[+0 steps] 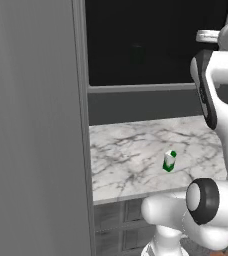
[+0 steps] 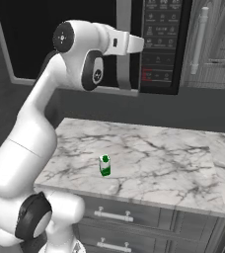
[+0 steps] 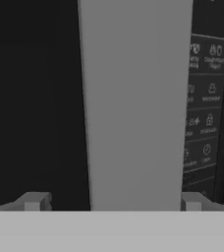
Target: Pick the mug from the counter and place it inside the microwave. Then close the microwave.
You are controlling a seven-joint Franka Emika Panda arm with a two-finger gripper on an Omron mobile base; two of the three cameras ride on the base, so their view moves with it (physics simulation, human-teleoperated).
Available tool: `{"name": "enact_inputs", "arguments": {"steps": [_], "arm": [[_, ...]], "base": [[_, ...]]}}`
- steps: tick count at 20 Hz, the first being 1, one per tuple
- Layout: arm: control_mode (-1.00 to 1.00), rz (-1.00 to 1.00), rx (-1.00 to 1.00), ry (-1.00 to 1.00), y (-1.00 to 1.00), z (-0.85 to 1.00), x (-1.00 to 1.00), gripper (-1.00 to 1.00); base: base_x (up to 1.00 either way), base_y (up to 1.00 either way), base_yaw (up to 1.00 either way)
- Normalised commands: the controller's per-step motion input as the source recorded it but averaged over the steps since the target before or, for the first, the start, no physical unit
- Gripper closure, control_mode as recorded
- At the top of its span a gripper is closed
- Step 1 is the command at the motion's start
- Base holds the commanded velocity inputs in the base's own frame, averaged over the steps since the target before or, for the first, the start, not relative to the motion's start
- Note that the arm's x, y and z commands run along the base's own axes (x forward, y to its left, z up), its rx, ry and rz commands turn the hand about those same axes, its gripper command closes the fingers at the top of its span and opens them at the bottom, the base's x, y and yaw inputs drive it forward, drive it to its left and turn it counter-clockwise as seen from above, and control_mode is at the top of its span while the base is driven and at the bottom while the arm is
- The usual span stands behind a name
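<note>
Mug: cannot be made out on the counter in either base view. Microwave sits above the slab — black glass door, dark button panel to its right. The grey vertical door handle runs up the middle of the hand view; gripper is right at it, jaws spread wide, one fingertip on each side (nothing clamped). On the marble stands a small green-and-white carton, upright, near the front edge.

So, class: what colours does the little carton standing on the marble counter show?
The carton is green and white; the right base view shows it best.
</note>
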Motion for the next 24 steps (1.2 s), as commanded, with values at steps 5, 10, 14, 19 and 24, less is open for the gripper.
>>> {"name": "enact_inputs", "arguments": {"steps": [5, 10, 14, 19, 24], "arm": [[-1.0, 0.03, 0.0, -0.02, 0.0, 0.0, 0.35, -1.0], [-1.0, 0.03, 0.0, -0.01, 0.0, 0.0, 0.41, -1.0], [-1.0, 0.03, 0.0, -0.01, 0.0, 0.0, 0.43, -1.0], [-1.0, 0.03, 0.0, 0.0, 0.0, 0.0, 0.41, -1.0], [-1.0, 0.03, 0.0, 0.0, 0.0, 0.0, 0.43, -1.0]], "base": [[0.0, 0.0, 0.0], [0.0, 0.0, 0.0], [0.0, 0.0, 0.0], [0.0, 0.0, 0.0], [0.0, 0.0, 0.0]]}}
